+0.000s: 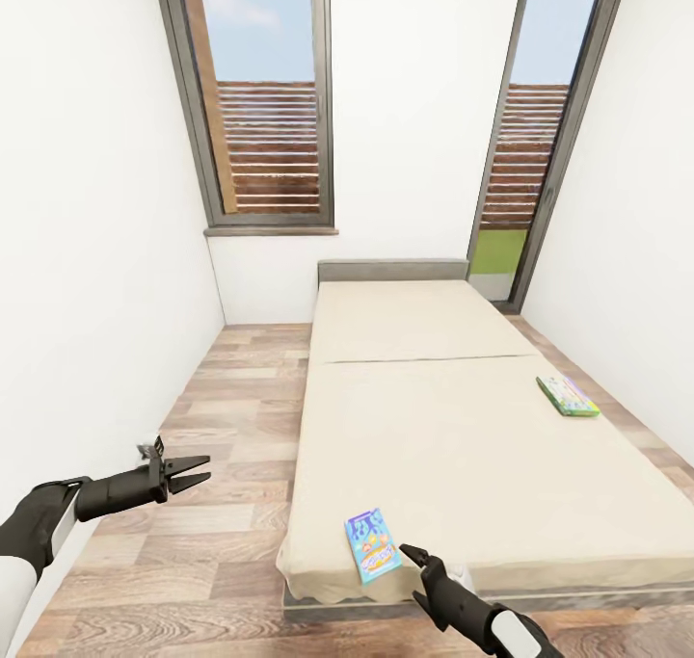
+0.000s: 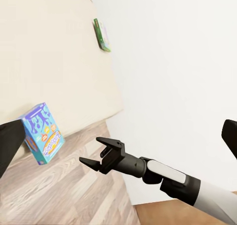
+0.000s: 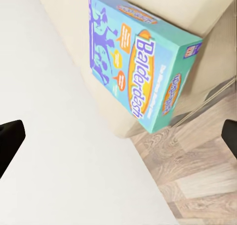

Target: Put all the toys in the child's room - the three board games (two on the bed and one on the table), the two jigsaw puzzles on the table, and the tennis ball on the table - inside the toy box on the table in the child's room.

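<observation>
A blue board game (image 1: 372, 542) with "Balderdash" lettering (image 3: 140, 67) lies flat at the near left corner of the bed (image 1: 453, 446), reaching the mattress edge. A second, green-edged board game (image 1: 568, 395) rests near the bed's right side, also seen in the left wrist view (image 2: 102, 35). My right gripper (image 1: 416, 571) hovers open just right of the blue box, its fingers (image 3: 11, 138) spread wide with the box ahead between them. Out over the floor left of the bed, my left gripper (image 1: 204, 471) is open and holds nothing. The table, toy box, jigsaw puzzles and tennis ball are out of view.
A strip of wood plank floor (image 1: 231, 417) runs between the white left wall (image 1: 87, 302) and the bed. Two tall dark-framed windows (image 1: 265, 109) stand at the far end behind the grey headboard (image 1: 393, 270). Another white wall lies close to the bed's right side.
</observation>
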You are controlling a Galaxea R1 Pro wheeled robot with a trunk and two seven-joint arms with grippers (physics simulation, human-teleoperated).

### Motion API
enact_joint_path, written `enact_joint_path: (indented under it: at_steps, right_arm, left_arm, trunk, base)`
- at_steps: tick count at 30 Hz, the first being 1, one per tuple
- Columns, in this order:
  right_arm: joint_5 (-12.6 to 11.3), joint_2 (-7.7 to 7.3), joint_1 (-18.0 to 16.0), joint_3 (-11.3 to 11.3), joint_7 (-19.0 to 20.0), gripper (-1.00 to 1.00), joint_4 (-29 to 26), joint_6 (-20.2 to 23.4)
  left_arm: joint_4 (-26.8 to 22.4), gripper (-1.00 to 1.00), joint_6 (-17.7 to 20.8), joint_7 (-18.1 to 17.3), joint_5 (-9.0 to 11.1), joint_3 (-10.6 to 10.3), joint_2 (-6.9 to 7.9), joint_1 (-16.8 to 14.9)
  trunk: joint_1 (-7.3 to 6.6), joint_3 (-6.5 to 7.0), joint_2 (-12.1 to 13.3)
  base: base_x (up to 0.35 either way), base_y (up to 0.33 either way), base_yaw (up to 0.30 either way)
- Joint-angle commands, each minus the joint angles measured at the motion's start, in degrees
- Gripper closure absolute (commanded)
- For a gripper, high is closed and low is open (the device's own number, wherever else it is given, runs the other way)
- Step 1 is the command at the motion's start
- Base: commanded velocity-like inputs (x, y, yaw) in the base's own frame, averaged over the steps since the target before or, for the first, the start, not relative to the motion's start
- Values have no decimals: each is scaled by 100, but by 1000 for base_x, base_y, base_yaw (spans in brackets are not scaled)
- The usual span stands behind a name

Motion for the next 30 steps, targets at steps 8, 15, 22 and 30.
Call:
enact_joint_path:
  at_steps: [8, 15, 22, 30]
  right_arm:
    - [-20, -12, -2, -30, 17, -100, -9, 38]
    - [-17, 32, 5, -30, 84, -100, -12, 5]
    - [-17, 49, 5, -30, 127, -100, -21, 5]
    - [-12, 58, -2, -22, 136, -100, -23, -1]
  left_arm:
    - [0, -100, 59, -29, -22, 15, 1, -4]
    - [0, -100, 60, -29, -23, 16, 2, -4]
    - [0, -100, 61, -29, -23, 16, 0, -4]
    - [0, -100, 62, -29, -25, 15, 0, -4]
  trunk:
    - [176, -150, -325]
    - [330, -275, -606]
    - [483, -401, -887]
    - [659, -545, -1208]
  base:
    - [0, 0, 0]
    - [0, 0, 0]
    - [0, 0, 0]
    - [0, 0, 0]
